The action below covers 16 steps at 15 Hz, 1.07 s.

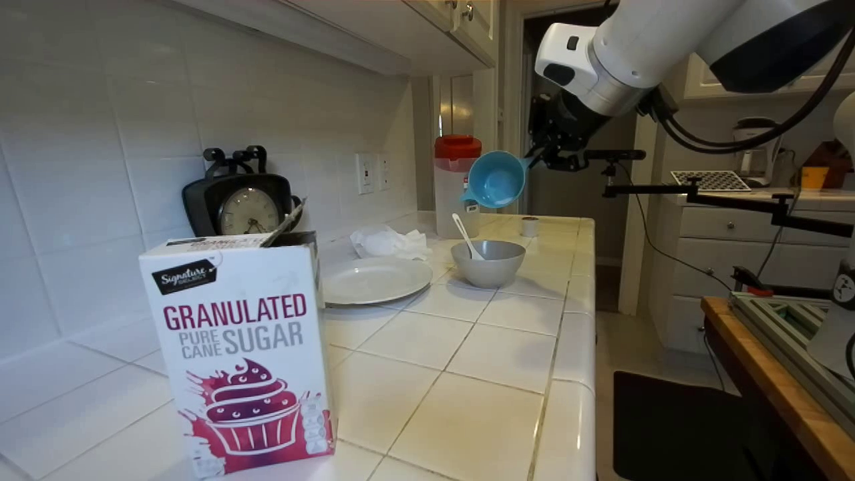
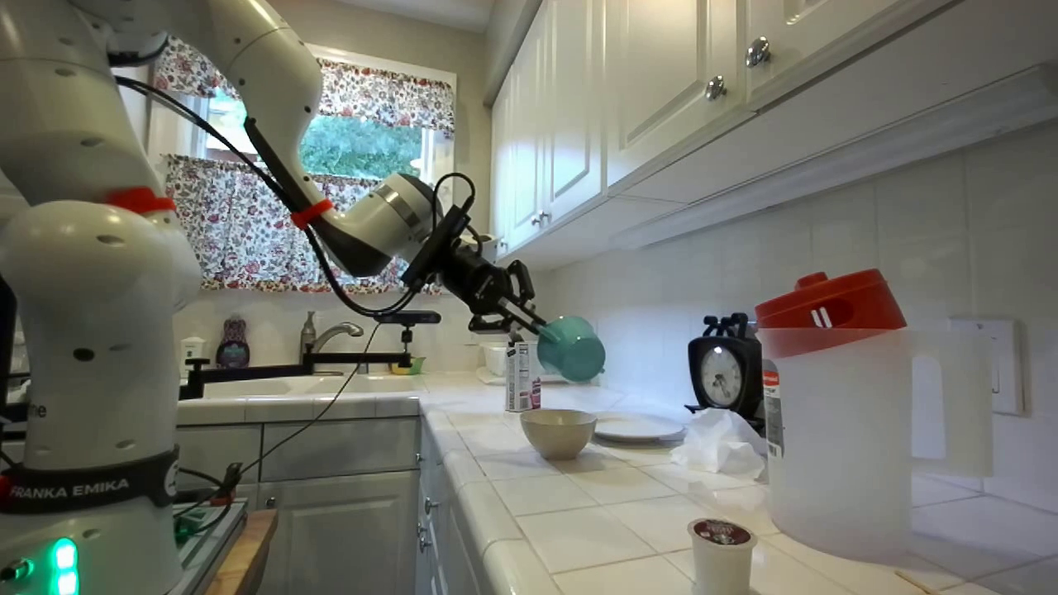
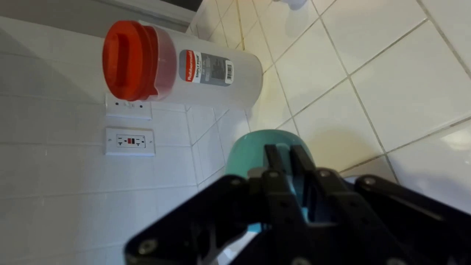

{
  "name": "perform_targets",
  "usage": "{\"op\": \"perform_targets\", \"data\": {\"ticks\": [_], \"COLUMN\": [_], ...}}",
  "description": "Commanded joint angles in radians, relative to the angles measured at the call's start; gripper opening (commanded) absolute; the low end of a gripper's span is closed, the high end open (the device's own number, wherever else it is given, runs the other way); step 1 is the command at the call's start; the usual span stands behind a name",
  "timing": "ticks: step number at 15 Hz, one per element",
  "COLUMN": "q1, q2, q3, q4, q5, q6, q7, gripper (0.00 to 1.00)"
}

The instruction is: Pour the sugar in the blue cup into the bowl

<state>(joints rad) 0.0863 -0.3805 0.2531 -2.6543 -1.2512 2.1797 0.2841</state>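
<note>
The blue cup [image 1: 497, 179] hangs in the air above the bowl [image 1: 494, 267], tipped on its side. Its mouth faces the camera in an exterior view, where its inside looks bare. My gripper [image 1: 531, 162] is shut on the cup's handle, as the wrist view also shows with both fingers [image 3: 273, 158] pressed close beside the teal cup [image 3: 246, 151]. From behind, the cup [image 2: 572, 351] stands just over and slightly right of the bowl [image 2: 558, 436]. A white spoon [image 1: 466, 235] leans up out of the bowl. I cannot make out any sugar; the bowl's inside is mostly hidden.
A white plate [image 1: 377, 280] and crumpled paper [image 1: 391, 242] lie near the bowl. A clear red-topped container [image 2: 835, 438], a small pod cup [image 2: 722, 554], a black clock [image 2: 726, 372] and a sugar box [image 1: 240, 361] stand on the tiled counter. Cabinets [image 2: 678, 99] hang overhead.
</note>
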Motion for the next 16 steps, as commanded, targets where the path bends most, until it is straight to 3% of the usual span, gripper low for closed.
{"op": "perform_targets", "data": {"ticks": [1, 7, 16], "q1": [0.042, 0.079, 0.132], "q2": [0.023, 0.036, 0.042], "q3": [-0.019, -0.019, -0.012], "q4": [0.019, 0.011, 0.000], "q5": [-0.069, -0.132, -0.135], "q6": [-0.046, -0.089, -0.153], "q7": [-0.003, -0.018, -0.068], "gripper": [0.03, 0.03, 0.03]}}
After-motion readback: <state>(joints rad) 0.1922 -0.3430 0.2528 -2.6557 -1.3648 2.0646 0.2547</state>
